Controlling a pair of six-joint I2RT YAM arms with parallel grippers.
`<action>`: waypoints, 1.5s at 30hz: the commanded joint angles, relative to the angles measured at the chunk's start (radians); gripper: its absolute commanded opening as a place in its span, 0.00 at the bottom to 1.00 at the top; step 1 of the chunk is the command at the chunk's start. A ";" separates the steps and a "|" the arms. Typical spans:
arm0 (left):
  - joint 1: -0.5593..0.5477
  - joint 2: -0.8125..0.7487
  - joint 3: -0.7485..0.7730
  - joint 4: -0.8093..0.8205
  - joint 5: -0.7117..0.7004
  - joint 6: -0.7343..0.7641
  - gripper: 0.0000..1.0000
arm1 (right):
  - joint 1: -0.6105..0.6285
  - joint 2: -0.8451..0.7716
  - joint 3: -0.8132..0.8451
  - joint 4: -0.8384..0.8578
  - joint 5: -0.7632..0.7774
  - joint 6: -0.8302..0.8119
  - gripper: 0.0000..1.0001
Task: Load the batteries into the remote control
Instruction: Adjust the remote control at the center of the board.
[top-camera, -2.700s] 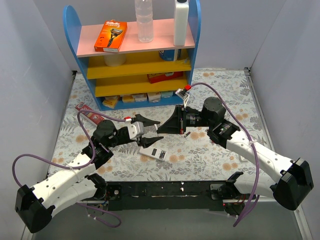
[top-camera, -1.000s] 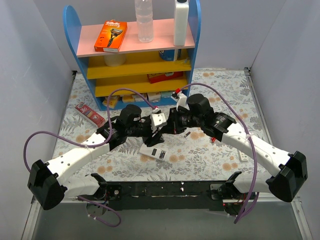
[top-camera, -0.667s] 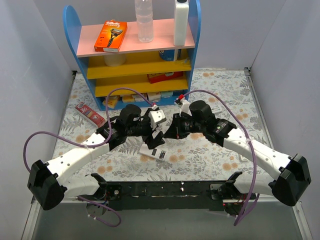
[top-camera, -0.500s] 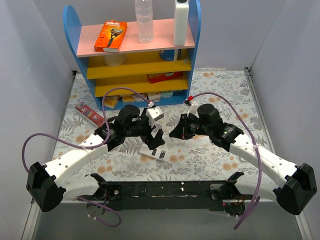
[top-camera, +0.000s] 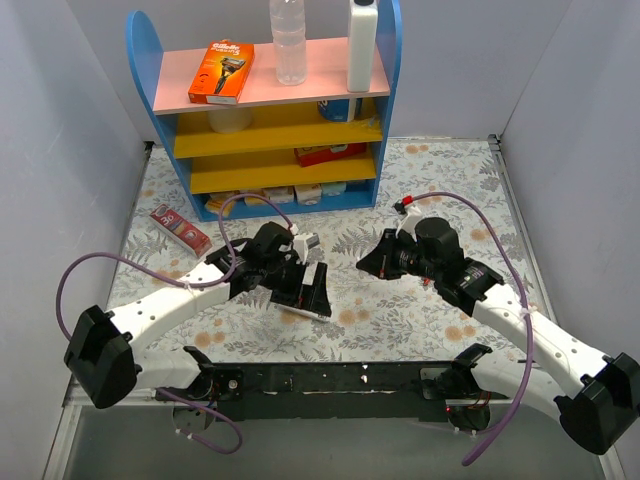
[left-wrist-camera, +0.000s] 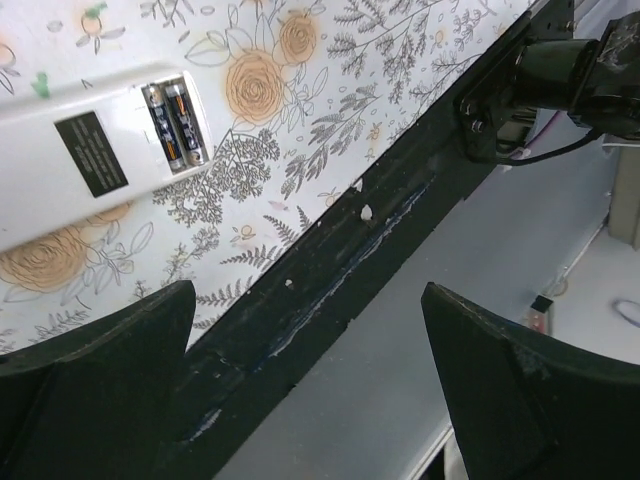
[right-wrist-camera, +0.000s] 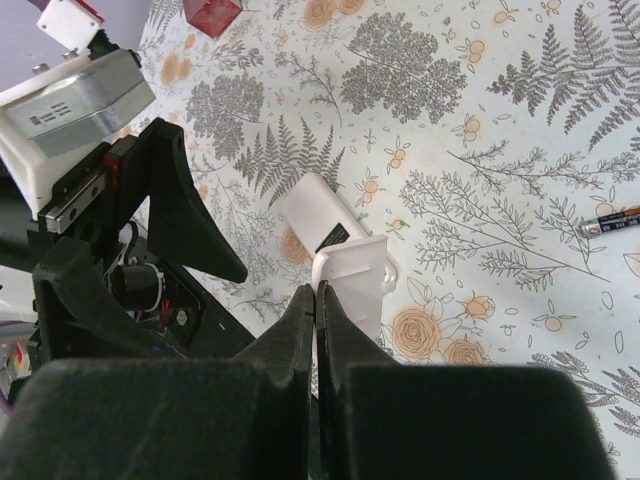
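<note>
Batteries (left-wrist-camera: 175, 123), two thin dark cylinders, sit in the white-backed remote control (left-wrist-camera: 90, 150) just beyond our wide-open, empty left gripper (left-wrist-camera: 305, 300). Our right gripper (right-wrist-camera: 317, 290), clamping a white plastic cover (right-wrist-camera: 352, 275), has withdrawn rightward.

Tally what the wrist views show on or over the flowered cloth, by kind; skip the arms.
Remote: 1
Batteries, two seated in the remote, one loose: 3
White cover, in the right gripper's jaws: 1
Red box: 1
Total: 6
</note>
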 joint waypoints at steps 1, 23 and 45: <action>-0.012 0.060 0.005 -0.026 0.032 -0.099 0.98 | -0.005 -0.028 -0.021 0.048 0.017 -0.005 0.01; -0.042 0.390 0.056 0.093 -0.077 -0.109 0.98 | -0.029 -0.132 -0.073 0.034 0.072 0.004 0.01; -0.033 0.417 0.107 0.383 -0.310 -0.188 0.98 | -0.060 -0.203 -0.130 0.068 0.089 0.007 0.01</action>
